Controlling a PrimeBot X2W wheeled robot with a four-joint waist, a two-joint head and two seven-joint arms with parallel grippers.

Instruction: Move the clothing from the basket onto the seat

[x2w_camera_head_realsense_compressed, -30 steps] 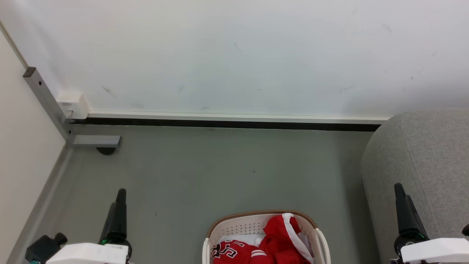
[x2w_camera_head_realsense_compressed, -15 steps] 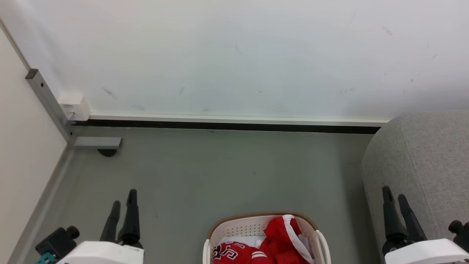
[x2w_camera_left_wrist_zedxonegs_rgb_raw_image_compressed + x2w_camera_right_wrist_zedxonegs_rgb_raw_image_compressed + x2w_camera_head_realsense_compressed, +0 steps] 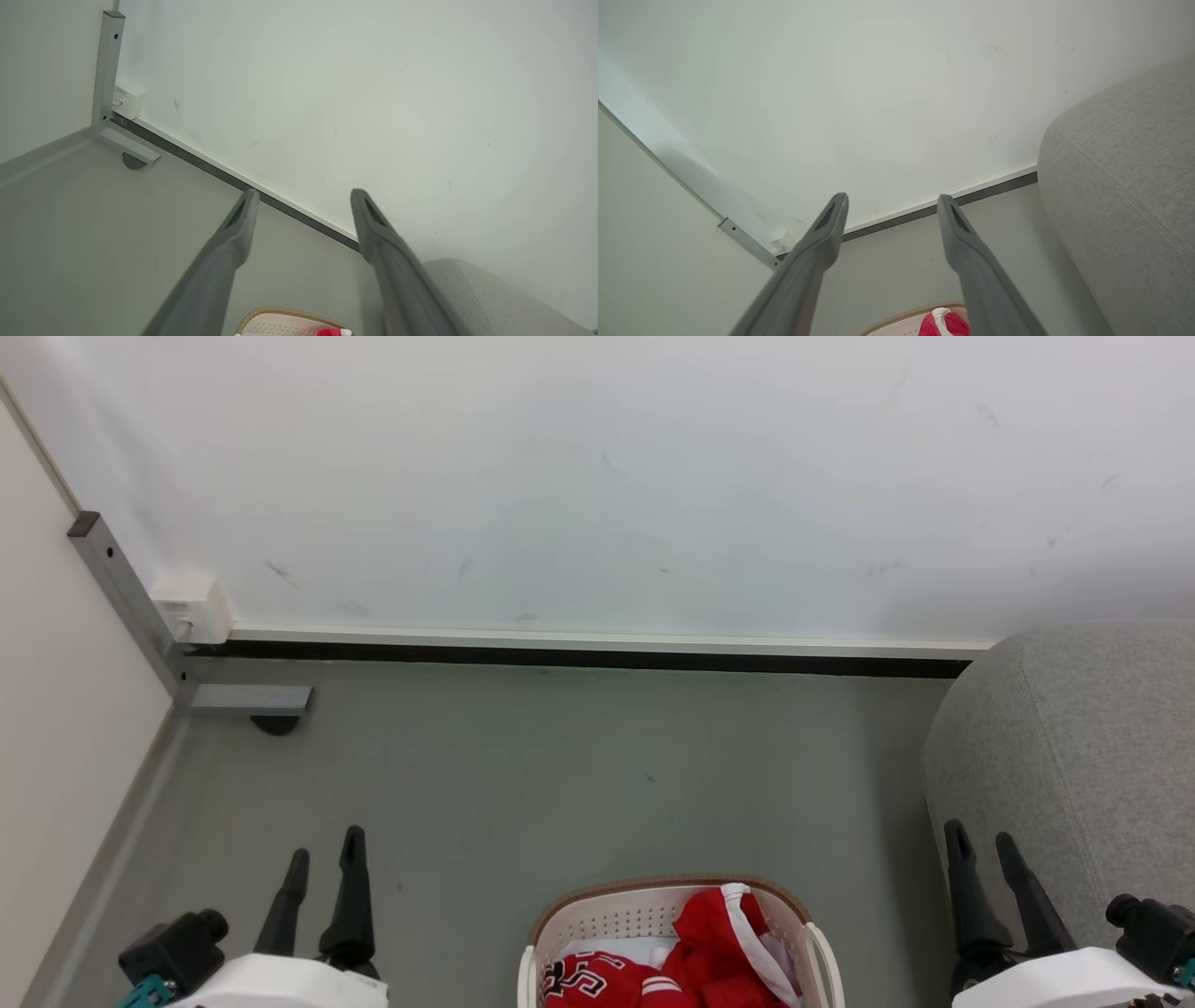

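I see the clothing (image 3: 691, 947) heaped in the basket (image 3: 597, 901) at bottom centre of my head view, jersey lettering visible; each wrist view catches just a red scrap. The seat (image 3: 1092, 756) sits at the right edge. My left gripper (image 3: 326, 843) and right gripper (image 3: 978, 833) are spread wide, empty.

Red clothing (image 3: 695, 957), cream basket (image 3: 607, 915), grey seat (image 3: 1083, 756).

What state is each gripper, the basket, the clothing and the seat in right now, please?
left gripper, open, holding nothing.
right gripper, open, holding nothing.
basket, upright, loaded.
clothing, crumpled inside the basket, untouched.
seat, no clothing on the part in view.
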